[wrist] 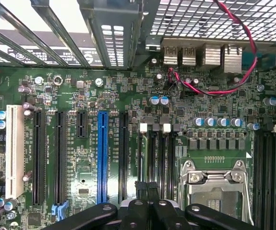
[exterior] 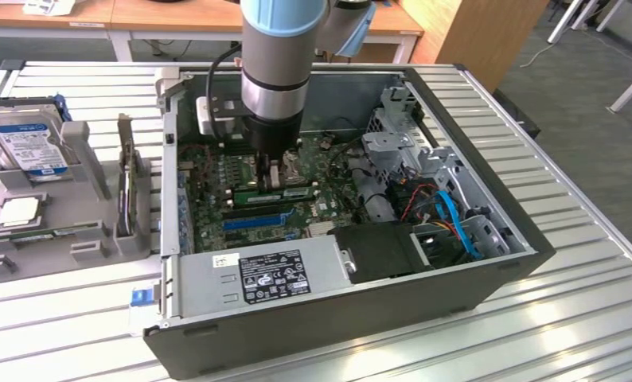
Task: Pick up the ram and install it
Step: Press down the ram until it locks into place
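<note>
The ram (exterior: 275, 193) lies lengthwise on the motherboard (exterior: 215, 171) inside the open computer case (exterior: 497, 231), a narrow green stick with dark chips. It sits at the gripper's fingertips in the exterior view, close to the blue expansion slot (exterior: 256, 222), which runs parallel to it on the side nearer the power supply (exterior: 263, 274). Whether the stick is seated in a memory slot cannot be told.

The gripper stands directly over the board, its fingers drawn together with the ram held between them. In the wrist view the closed gripper (wrist: 147, 189) points down at the black memory slots (wrist: 159, 158), just beside the metal processor socket (wrist: 214, 189), while the blue expansion slot (wrist: 102, 158) and a white slot (wrist: 14, 151) lie further across the board (wrist: 80, 96). A red and black wire (wrist: 238, 43) loops near the rear ports.

The arm (exterior: 278, 56) rises straight up out of the case. Blue and orange cables (exterior: 454, 215) sit in the case toward the exterior view's right. Outside it, toward the exterior view's left, a grey holder (exterior: 77, 239) on the slatted metal worktop (exterior: 571, 318) carries a hard drive (exterior: 27, 143), a square silver processor chip (exterior: 19, 211) and an upright card (exterior: 130, 191).
</note>
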Controlling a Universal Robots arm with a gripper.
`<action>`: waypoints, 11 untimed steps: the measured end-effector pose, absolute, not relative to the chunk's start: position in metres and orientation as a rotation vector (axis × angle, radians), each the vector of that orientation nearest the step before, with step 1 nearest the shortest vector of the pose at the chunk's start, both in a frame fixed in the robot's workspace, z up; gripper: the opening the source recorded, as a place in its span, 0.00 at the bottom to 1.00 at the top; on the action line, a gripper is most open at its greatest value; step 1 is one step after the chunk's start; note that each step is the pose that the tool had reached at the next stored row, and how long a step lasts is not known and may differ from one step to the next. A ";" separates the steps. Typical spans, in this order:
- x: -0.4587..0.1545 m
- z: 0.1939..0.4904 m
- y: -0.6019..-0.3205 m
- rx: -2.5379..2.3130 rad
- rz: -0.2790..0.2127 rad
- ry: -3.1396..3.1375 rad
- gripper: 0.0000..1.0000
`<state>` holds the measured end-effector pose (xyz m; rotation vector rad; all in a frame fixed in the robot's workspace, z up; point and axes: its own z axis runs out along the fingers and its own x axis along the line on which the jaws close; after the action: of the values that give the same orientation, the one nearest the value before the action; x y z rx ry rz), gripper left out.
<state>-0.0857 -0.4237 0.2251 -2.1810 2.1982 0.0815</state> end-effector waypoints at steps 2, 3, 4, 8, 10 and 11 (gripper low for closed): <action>-0.086 0.225 -0.424 -2.181 0.081 2.198 0.10; -0.086 0.225 -0.424 -2.181 0.081 2.198 0.10; -0.086 0.225 -0.424 -2.181 0.081 2.198 0.10; -0.086 0.224 -0.424 -2.180 0.082 2.198 0.10; -0.086 0.223 -0.424 -2.180 0.083 2.198 0.10; -0.086 0.223 -0.424 -2.180 0.083 2.197 0.10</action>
<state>-0.0857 -0.4241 0.2229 -2.1804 2.1975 0.0829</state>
